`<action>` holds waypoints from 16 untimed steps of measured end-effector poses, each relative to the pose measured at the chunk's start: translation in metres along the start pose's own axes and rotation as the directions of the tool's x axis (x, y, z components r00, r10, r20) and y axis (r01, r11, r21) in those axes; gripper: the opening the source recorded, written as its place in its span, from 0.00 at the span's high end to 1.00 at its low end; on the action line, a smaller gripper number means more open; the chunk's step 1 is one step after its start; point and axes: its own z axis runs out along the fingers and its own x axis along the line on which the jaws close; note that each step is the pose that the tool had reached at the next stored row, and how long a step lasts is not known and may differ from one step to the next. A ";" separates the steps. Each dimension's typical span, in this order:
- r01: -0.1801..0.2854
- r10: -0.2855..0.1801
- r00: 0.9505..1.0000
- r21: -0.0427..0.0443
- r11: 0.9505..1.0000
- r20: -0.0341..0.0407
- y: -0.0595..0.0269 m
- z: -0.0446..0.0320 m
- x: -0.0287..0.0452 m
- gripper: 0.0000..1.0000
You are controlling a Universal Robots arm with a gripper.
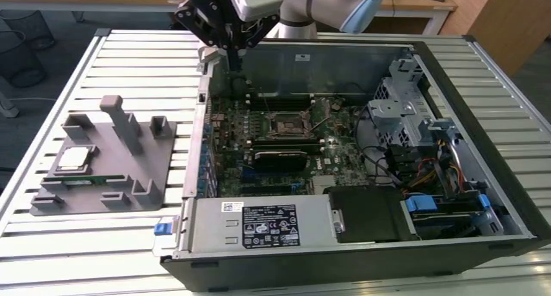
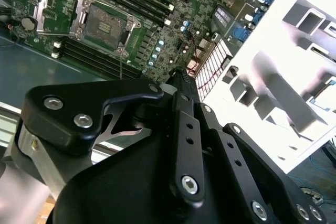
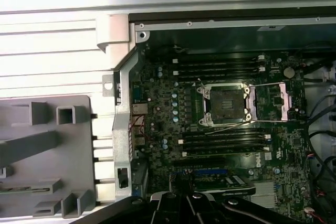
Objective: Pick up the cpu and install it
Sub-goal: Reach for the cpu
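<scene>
I had the cpu [image 1: 73,158] lying flat in its nest on the grey holder [image 1: 86,202], well apart from the jaws toward the exterior view's left, where it was open to a grasp. The gripper [image 1: 233,60] hung over the case [image 1: 362,51] wall, jaws pressed together on nothing. Below them the socket [image 3: 226,103] stood with its frame [image 3: 275,100] swung open, I judged to receive the chip.

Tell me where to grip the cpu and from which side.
Grip the cpu by two opposite edges, coming straight down from above. It lies flat, silver plate up, on the grey holder, so probably only its thin rim offers the jaws purchase.
</scene>
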 end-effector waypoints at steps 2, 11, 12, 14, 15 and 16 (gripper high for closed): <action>0.000 0.000 1.000 0.000 1.000 0.000 -0.0001 0.0000 0.0010 0.89; 0.000 0.000 1.000 0.000 1.000 0.000 -0.0004 0.0003 0.0048 0.89; 0.000 0.000 1.000 0.000 1.000 0.000 -0.0004 0.0004 0.0053 0.89; 0.000 0.000 1.000 0.000 1.000 0.000 -0.0005 0.0004 0.0061 0.89; 0.000 0.000 1.000 0.000 1.000 0.000 -0.0005 0.0004 0.0066 0.89; 0.000 0.000 1.000 0.000 1.000 0.000 -0.0006 0.0005 0.0071 0.89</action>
